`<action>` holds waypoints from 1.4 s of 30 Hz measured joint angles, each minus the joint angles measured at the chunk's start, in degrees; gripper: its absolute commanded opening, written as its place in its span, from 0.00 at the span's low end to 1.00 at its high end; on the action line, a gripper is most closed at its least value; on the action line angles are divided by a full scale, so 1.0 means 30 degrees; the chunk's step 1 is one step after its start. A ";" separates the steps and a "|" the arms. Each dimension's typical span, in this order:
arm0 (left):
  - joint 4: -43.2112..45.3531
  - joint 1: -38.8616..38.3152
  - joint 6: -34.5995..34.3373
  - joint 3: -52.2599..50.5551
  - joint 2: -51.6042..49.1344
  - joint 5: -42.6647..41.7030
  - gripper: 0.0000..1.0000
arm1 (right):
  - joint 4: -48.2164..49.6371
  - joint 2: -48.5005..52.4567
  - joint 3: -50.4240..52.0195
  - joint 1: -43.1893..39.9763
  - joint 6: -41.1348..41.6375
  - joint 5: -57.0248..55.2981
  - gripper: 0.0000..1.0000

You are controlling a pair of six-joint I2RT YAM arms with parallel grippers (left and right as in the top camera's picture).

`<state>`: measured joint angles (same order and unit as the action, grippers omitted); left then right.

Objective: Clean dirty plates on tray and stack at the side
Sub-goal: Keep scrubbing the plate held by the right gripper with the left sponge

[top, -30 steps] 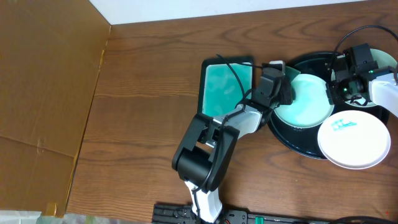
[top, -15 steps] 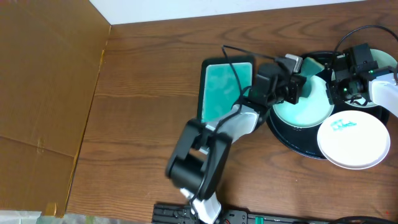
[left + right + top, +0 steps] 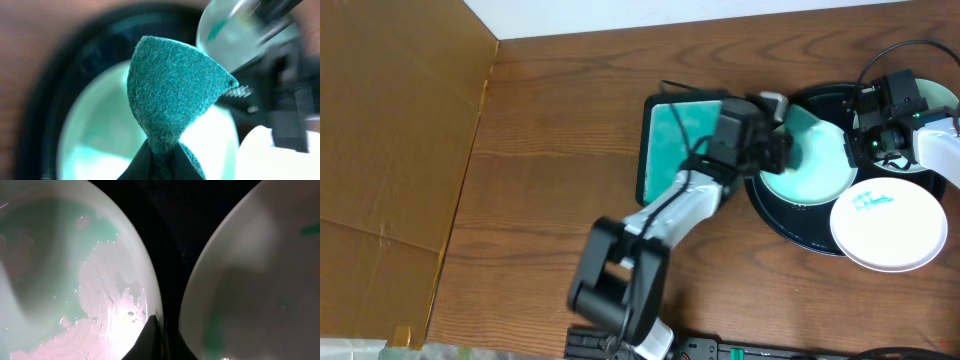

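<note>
Left tool (image 3: 160,162) has swept back left across the mint plate (image 3: 820,170), clenching a teal sponge (image 3: 170,95); right tool (image 3: 151,330) clenched shut. Wiping step; next, probably another firm stroke.

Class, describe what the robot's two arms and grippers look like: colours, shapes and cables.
The left arm and right arm pair white links with chunky black joints, and each trails a thin black cable. The left gripper and right gripper are black and blocky.
</note>
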<state>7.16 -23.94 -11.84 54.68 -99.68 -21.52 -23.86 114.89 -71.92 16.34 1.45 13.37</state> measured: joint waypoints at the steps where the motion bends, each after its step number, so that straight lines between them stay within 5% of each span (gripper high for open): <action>1: 0.0204 -0.0299 -0.0197 0.0000 -0.0619 0.0372 0.07 | -0.0007 0.0000 0.0000 0.0000 0.0000 0.0000 0.01; 12: 0.2856 -0.0816 -0.0896 0.0000 -0.3366 0.5945 0.07 | -0.0095 0.0000 0.0000 0.0000 0.0000 -0.0007 0.01; 30: 0.8939 -0.0947 0.1989 0.0000 -0.5340 0.7817 0.07 | -0.0648 -0.0102 -0.0015 0.0000 0.0007 -0.0029 0.01; 42: 0.6040 -0.0976 0.3169 0.0007 -0.4277 0.8765 0.07 | -0.0612 -0.0102 -0.0022 0.0007 -0.0153 0.0124 0.01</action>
<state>25.28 -26.87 -2.33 54.70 -112.51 4.78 -25.69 114.59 -71.99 16.36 0.99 13.74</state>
